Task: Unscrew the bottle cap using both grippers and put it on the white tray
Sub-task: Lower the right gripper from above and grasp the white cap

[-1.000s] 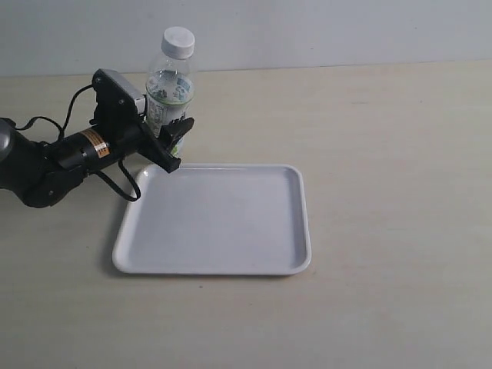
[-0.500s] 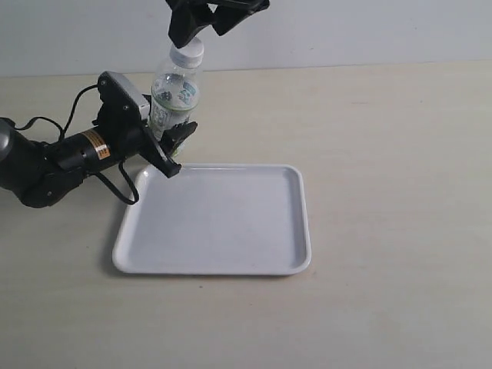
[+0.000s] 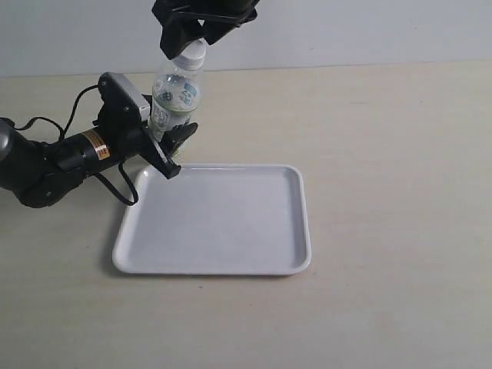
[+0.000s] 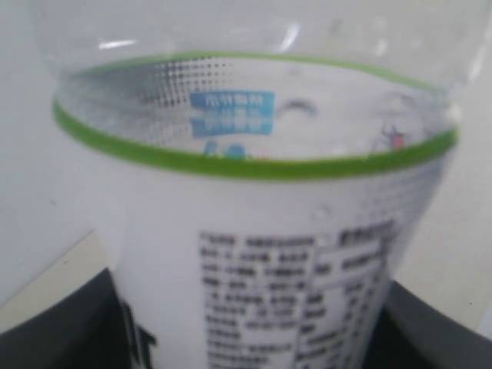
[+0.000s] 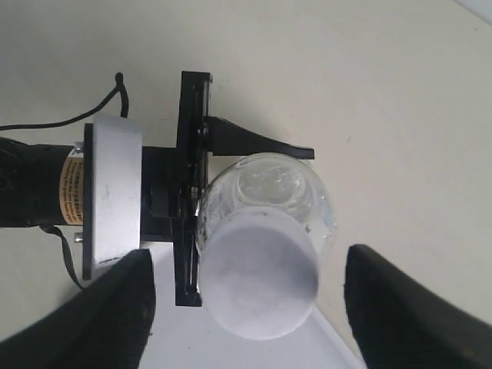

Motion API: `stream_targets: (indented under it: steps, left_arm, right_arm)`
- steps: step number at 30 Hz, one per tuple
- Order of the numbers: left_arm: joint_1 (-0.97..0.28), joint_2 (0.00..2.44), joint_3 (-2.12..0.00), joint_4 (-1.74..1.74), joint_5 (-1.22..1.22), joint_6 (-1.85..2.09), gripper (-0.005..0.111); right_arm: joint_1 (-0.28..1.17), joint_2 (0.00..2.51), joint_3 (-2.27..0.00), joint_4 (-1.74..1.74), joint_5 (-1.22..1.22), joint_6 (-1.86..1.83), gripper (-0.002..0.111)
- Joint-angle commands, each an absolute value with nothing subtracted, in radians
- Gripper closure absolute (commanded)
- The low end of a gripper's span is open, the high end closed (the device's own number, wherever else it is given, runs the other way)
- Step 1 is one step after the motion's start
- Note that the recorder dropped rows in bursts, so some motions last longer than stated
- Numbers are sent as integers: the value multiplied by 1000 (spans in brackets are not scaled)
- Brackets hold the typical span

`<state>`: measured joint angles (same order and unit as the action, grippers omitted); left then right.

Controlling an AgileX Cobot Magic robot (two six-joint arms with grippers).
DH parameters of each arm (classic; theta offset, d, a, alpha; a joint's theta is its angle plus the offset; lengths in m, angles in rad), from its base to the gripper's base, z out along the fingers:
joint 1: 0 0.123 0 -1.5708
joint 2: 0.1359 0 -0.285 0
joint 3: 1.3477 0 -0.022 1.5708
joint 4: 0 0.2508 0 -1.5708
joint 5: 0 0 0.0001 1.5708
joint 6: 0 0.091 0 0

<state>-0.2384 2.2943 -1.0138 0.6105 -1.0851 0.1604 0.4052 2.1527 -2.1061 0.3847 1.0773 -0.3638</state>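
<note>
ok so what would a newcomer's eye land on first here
First, the clear bottle at the back left, clamped around its label by the left gripper. Directly above it the right gripper hangs open, its fingers on either side of the white bottle cap without touching it. In front lies the wide white tray, with nothing on it.

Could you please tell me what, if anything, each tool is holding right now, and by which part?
The left tool grips the bottle by its labelled body. The right tool holds nothing: its jaws stand open either side of the bottle cap.
</note>
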Motion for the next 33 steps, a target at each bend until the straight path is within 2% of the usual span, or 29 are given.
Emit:
stream_targets:
  steps: [1, 8, 11, 17, 21, 33]
  left_arm:
    - [-241, 2279, -1015, 618, -1105, 159, 107]
    - [-241, 2279, -1015, 618, -1105, 159, 107]
    - [-241, 2279, -1015, 618, -1105, 157, 107]
    - [-241, 2279, -1015, 618, -1105, 157, 107]
    - [-241, 2279, -1015, 618, -1105, 157, 107]
    - [-241, 2279, -1015, 618, -1105, 123, 107]
  right_arm:
    - [407, 2163, -2112, 384, 1066, -373, 42]
    - [407, 2163, -2112, 382, 1066, -369, 49]
    - [407, 2163, -2112, 382, 1066, -362, 56]
    - [407, 2163, -2112, 382, 1066, -318, 83]
    - [407, 2163, -2112, 382, 1083, -309, 108]
    - [407, 2163, -2112, 313, 1095, -420, 108]
